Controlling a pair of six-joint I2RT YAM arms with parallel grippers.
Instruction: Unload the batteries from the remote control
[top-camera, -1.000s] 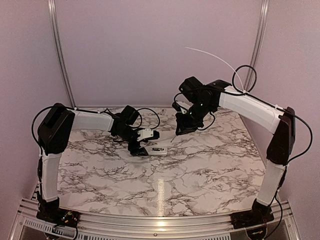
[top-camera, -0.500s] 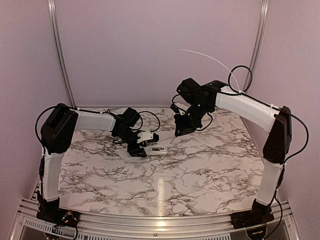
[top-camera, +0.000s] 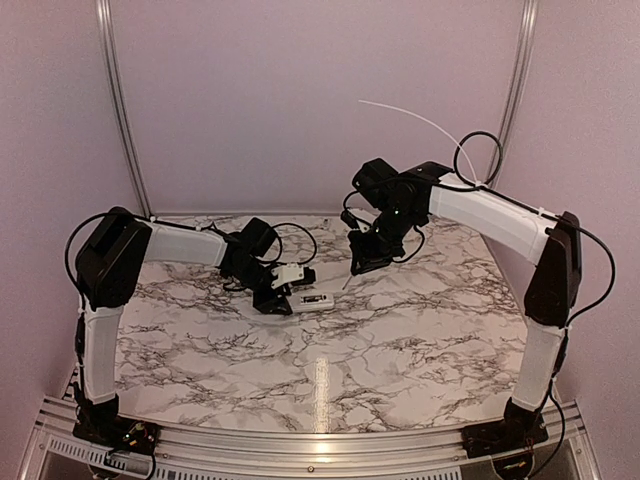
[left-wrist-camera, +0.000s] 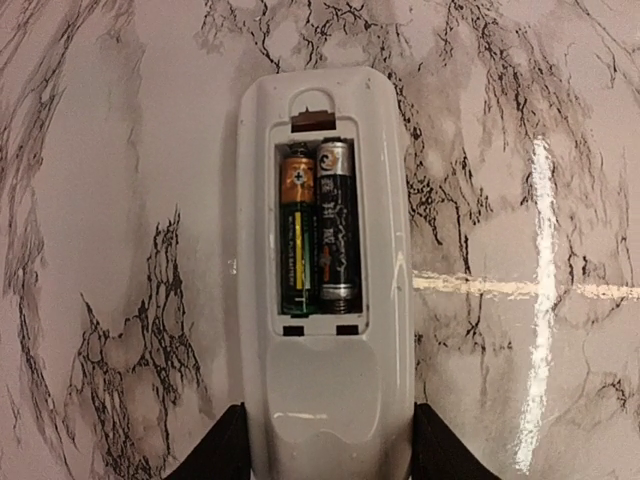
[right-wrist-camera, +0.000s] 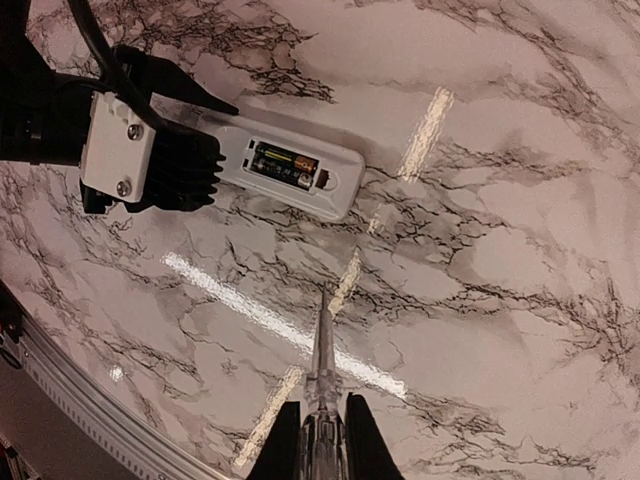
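The white remote control lies back-up on the marble table, its cover off. Two batteries sit side by side in the open bay, an orange-and-green one and a black one. My left gripper has its dark fingers pressed against both long sides of the remote's near end. From above, the left gripper sits at the left end of the remote control. My right gripper is shut on a thin pointed tool. It hovers to the right of the remote control, the tip clear of it.
A marble-patterned tabletop lies between purple walls, with an aluminium rail along the near edge. A white cable arcs above the right arm. Bright light streaks reflect off the table.
My left gripper's fingers have closed in onto the sides of the remote. The right arm has barely moved, with the tool still in its grip.
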